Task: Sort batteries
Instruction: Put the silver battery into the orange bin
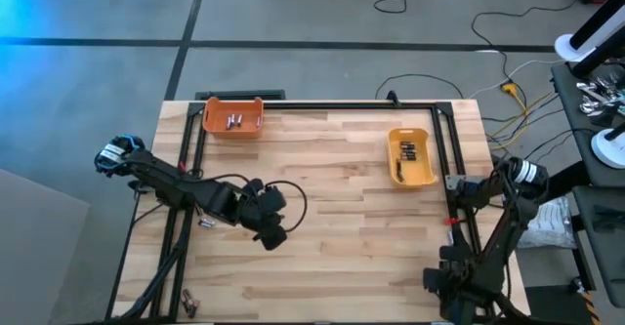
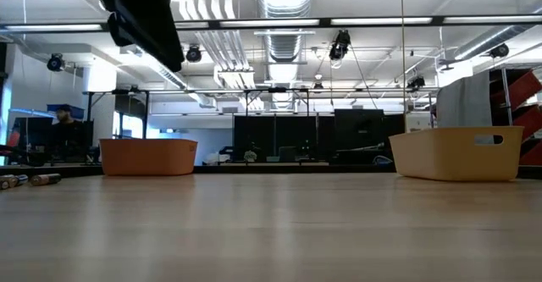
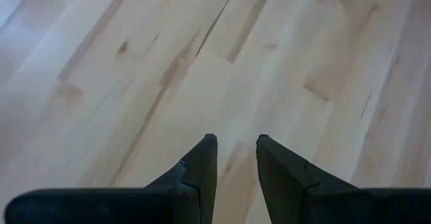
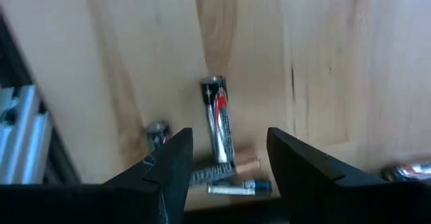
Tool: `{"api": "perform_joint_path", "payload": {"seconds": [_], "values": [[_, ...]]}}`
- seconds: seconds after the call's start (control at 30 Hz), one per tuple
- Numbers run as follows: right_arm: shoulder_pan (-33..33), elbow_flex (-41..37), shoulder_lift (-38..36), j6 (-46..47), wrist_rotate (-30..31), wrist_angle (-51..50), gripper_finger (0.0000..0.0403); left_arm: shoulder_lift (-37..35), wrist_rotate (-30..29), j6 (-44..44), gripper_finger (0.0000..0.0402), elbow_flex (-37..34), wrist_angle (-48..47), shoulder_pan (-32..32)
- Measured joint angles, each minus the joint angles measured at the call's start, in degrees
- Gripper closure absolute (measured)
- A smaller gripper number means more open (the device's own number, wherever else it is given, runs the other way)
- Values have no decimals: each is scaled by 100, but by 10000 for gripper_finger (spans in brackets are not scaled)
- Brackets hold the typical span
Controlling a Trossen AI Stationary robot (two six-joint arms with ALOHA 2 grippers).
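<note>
Several batteries lie loose on the wood under my right gripper: a silvery-and-red one, a small one and a few more by the fingertips. This gripper points down, open, above them near the table's near right corner. My left gripper hangs over bare wood left of the table's middle, its fingers a little apart with nothing between them. More batteries lie at the near left corner. Others rest in the orange bin and the yellow bin.
A black frame rail runs along the far edge and down both sides. An aluminium rail stands close beside my right gripper. In the low view the left arm hangs at upper left, and a person shows beyond the table.
</note>
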Motion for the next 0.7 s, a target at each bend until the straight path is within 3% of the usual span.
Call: {"api": "perform_joint_path", "payload": {"seconds": [0.37,0.5,0.7], "values": [[-76,-22,595,-277,-163,315,265,0,-738,92,317,63,392,34],[-127,-41,671,-190,-11,358,289,0,-946,206,317,63,1372,70],[-297,-126,545,-135,85,461,348,0,-940,1463,317,63,3345,100]]}}
